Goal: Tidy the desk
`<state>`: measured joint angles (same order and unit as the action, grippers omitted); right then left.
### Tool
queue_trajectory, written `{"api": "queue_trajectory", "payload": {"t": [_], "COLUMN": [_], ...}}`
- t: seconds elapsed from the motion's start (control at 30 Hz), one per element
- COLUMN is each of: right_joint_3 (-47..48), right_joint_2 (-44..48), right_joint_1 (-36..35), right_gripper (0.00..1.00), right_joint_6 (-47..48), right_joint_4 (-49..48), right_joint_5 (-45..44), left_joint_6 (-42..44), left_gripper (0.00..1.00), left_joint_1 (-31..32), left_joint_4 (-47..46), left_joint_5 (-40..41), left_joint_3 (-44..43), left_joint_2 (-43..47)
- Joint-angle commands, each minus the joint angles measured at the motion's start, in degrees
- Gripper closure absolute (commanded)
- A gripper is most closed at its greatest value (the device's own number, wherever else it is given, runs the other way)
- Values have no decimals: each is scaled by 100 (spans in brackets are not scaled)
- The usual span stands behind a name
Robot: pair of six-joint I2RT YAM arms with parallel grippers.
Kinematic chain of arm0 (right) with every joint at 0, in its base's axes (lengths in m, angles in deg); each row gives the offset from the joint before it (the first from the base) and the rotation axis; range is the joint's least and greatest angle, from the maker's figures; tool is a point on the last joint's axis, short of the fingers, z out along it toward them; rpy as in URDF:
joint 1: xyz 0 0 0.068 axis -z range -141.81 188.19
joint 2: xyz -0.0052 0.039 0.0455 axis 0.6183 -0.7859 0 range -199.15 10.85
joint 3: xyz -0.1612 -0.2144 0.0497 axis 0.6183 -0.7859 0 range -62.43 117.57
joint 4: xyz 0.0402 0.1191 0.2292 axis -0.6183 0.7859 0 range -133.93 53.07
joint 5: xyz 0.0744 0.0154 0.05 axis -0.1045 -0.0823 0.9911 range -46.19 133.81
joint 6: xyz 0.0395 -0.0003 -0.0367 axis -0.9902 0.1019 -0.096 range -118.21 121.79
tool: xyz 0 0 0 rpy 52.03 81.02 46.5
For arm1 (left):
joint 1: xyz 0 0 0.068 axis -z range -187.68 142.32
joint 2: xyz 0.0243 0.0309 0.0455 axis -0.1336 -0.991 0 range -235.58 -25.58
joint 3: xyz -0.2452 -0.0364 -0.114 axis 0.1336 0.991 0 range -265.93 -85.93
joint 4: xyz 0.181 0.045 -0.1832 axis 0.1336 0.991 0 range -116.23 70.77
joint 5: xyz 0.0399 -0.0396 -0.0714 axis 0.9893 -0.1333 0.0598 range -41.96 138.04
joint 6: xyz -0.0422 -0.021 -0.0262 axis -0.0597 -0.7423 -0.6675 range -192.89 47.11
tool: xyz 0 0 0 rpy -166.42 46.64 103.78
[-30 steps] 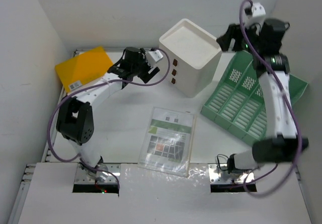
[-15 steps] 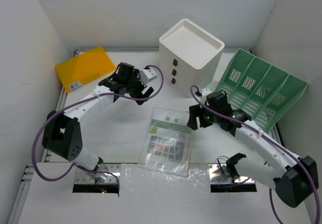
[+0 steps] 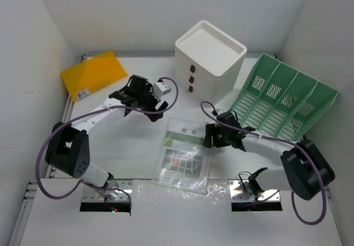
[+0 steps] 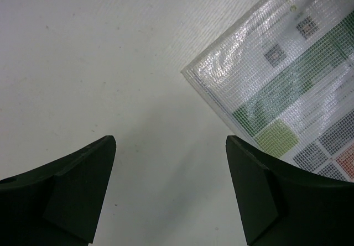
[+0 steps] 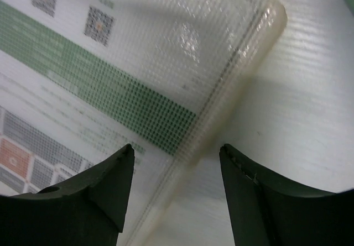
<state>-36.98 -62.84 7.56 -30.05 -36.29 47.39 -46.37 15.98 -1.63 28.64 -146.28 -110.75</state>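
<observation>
From above, the desk (image 3: 127, 141) is seen as a wide white tabletop under both arms. A yellow folder (image 3: 94, 74) is recorded at its far left corner, a white drawer box (image 3: 210, 50) at far centre and a green file sorter (image 3: 282, 105) tilted at far right. A clear mesh pouch (image 3: 182, 155) holding a printed sheet lies flat near the front centre. The left gripper (image 3: 156, 111) is placed just beyond the pouch's far left corner. The right gripper (image 3: 209, 136) is placed at the pouch's right edge. At the left wrist, the left gripper (image 4: 170, 146) is seen spread wide, with only bare desk (image 4: 99, 52) between its fingers and nothing held. One corner of the pouch (image 4: 293, 74) is noted ahead and to the right, apart from both fingers. At the right wrist, the right gripper (image 5: 177, 149) is likewise parted and nothing is gripped. The pouch's (image 5: 110, 63) long edge is seen running between the fingers, its rounded corner just ahead on the desk (image 5: 310, 91). Contact with the pouch cannot be told.
</observation>
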Motion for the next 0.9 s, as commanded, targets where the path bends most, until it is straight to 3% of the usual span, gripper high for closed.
{"api": "queue_trajectory", "payload": {"t": [0.0, 0.2, 0.3, 0.33, 0.4, 0.63, 0.67, 0.77, 0.87], "right_joint_3": [-110, -322, -287, -260, -208, -14, 143, 459, 548], "right_joint_2": [-181, -558, -909, -971, -1024, -226, -103, 232, 346], "right_joint_1": [-48, -48, -48, -48, -48, -390, -504, -795, -786], "right_gripper": [39, 45, 68, 86, 100, 100, 100, 100, 100], "right_joint_6": [-288, -508, -561, -543, -447, 1133, 1771, 2531, 2743], "right_joint_4": [-728, -1484, -1844, -1897, -1985, -2662, -2584, -2119, -1959], "right_joint_5": [179, 468, 548, 522, 338, 635, 679, 872, 1189], "left_joint_6": [11, 186, 195, 221, 292, 659, 766, 1178, 1618], "left_gripper": [20, 21, 23, 23, 23, 22, 21, 18, 9], "left_joint_1": [42, 60, 77, 86, 104, 130, 130, 130, 130], "left_joint_4": [-228, 71, 45, -25, -95, 88, 132, 186, 151], "left_joint_5": [181, -204, -477, -608, -627, -829, -820, -802, -1144], "left_joint_3": [112, 419, 472, 533, 595, 367, 210, -167, -484], "left_joint_2": [-114, -1035, -1309, -1292, -1092, -238, -72, 149, 27]}}
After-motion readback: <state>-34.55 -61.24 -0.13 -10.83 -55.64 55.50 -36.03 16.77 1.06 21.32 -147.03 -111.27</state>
